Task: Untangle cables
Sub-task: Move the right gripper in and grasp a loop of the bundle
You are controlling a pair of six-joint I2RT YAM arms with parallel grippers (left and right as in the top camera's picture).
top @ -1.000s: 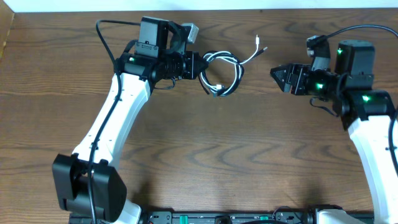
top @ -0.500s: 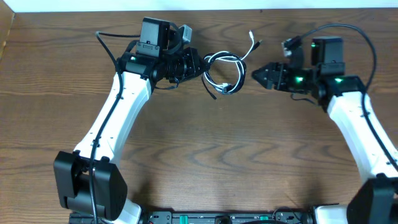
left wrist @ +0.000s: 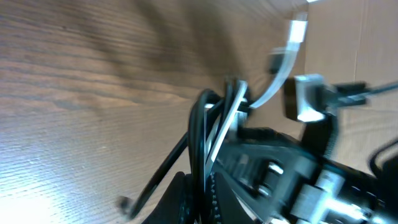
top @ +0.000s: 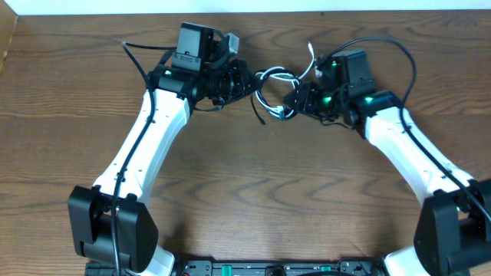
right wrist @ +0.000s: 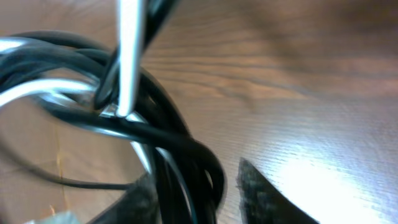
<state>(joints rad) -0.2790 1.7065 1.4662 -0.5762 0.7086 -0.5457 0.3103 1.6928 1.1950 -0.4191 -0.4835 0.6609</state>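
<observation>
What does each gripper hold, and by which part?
Left gripper clamps the cable bundle at its left edge. Right gripper straddles its right side; grip cannot be told.

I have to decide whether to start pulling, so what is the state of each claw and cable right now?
left claw: shut on the cable bundle's left side.
right claw: open, fingers either side of the bundle's right side, not visibly clamped.
cable bundle: tangled, coiled between the claws.
white cable: wound in with the black ones.
black cable tail: loose, trailing out of the bundle.
</observation>
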